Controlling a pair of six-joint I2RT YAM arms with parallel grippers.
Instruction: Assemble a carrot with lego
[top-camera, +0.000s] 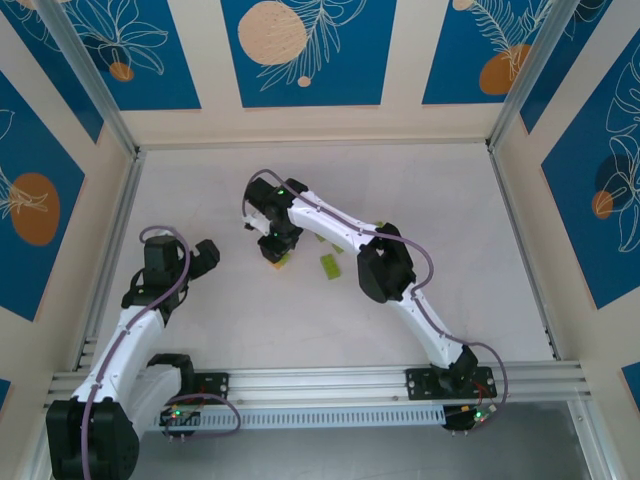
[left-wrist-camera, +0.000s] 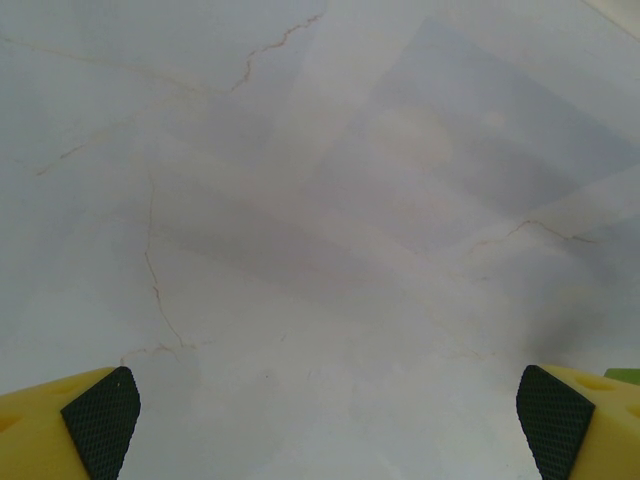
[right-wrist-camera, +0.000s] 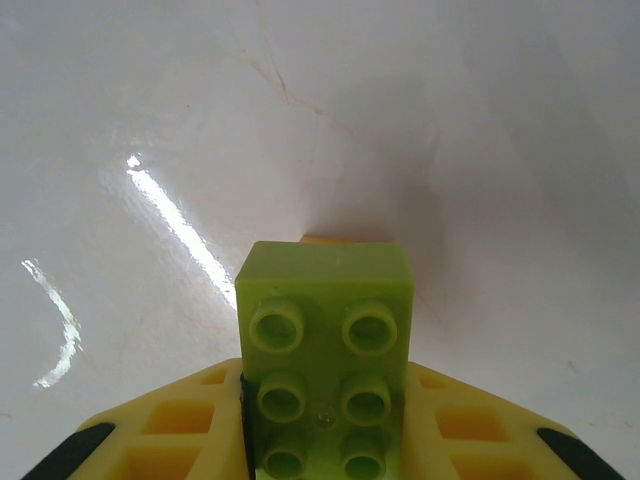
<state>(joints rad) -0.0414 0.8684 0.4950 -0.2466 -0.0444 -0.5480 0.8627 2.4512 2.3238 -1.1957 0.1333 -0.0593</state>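
Note:
My right gripper (right-wrist-camera: 325, 440) is shut on a lime-green lego brick (right-wrist-camera: 325, 310), whose studs face the wrist camera. A thin edge of the orange brick (right-wrist-camera: 328, 239) peeks out just behind its far end, and I cannot tell if the two are joined. From above, the right gripper (top-camera: 277, 248) points down at mid-table with the green brick (top-camera: 280, 262) at its tip. Several loose lime-green bricks (top-camera: 329, 267) (top-camera: 323, 240) lie to its right. My left gripper (top-camera: 206, 254) hovers to the left, open; its fingers (left-wrist-camera: 100, 420) stand wide apart over bare table.
The white marbled table (top-camera: 450, 220) is fenced by aluminium rails (top-camera: 520, 250) at the sides and patterned walls behind. The right arm's elbow (top-camera: 385, 265) hangs over the table to the right of the loose bricks. A sliver of green (left-wrist-camera: 625, 376) shows beside the left gripper's right finger.

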